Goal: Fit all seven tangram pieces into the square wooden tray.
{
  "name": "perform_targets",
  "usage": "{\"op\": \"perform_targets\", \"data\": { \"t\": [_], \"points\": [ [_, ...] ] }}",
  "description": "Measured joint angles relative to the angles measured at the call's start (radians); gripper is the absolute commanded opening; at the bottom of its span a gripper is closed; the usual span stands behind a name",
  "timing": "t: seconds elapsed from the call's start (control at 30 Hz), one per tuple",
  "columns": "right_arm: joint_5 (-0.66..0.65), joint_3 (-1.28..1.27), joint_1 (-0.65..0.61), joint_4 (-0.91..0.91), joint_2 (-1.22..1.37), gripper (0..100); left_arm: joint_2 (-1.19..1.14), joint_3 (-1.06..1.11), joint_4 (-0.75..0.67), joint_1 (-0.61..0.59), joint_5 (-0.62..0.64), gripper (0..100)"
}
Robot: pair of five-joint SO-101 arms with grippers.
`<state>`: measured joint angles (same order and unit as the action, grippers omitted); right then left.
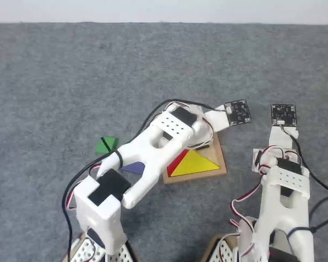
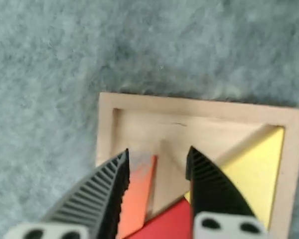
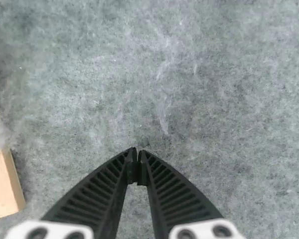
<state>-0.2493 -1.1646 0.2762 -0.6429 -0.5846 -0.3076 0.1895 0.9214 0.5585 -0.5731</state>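
Note:
The square wooden tray [image 1: 222, 169] lies mid-table, holding a yellow triangle [image 1: 194, 162] and a red triangle [image 1: 177, 162]. My left arm [image 1: 153, 153] stretches over it. In the left wrist view my left gripper [image 2: 158, 152] hangs open just above the tray [image 2: 199, 104]. An orange piece [image 2: 138, 191] lies by one finger, touched by nothing I can see, beside the red triangle [image 2: 164, 221] and the yellow triangle [image 2: 254, 169]. A green piece [image 1: 106, 144] and a purple piece [image 1: 134, 167] lie on the carpet left of the tray. My right gripper [image 3: 137, 155] is shut and holds nothing, over bare carpet.
Grey carpet covers the table all round. My right arm [image 1: 281, 180] stands to the right of the tray, and a corner of the tray [image 3: 2, 191] shows in the right wrist view. Both arm bases sit at the near edge.

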Motion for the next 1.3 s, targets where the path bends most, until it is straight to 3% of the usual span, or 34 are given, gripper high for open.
{"op": "perform_targets", "data": {
  "t": [0.43, 0.87, 1.03, 1.17, 1.3],
  "points": [
    [0.0, 0.0, 0.0, 0.0, 0.0, 1.2, 0.0, 0.061, -0.011, -0.11, -0.04, 18],
    [0.0, 0.0, 0.0, 0.0, 0.0, 1.2, 0.005, 0.061, -0.011, -0.123, -0.052, 18],
    [0.0, 0.0, 0.0, 0.0, 0.0, 1.2, 0.086, 0.063, 0.009, -0.212, -0.044, 18],
    [0.0, 0.0, 0.0, 0.0, 0.0, 1.2, 0.215, 0.063, 0.104, -0.304, -0.034, 18],
    [0.0, 0.0, 0.0, 0.0, 0.0, 1.2, 0.319, 0.063, 0.222, -0.423, 0.054, 18]
  ]
}}
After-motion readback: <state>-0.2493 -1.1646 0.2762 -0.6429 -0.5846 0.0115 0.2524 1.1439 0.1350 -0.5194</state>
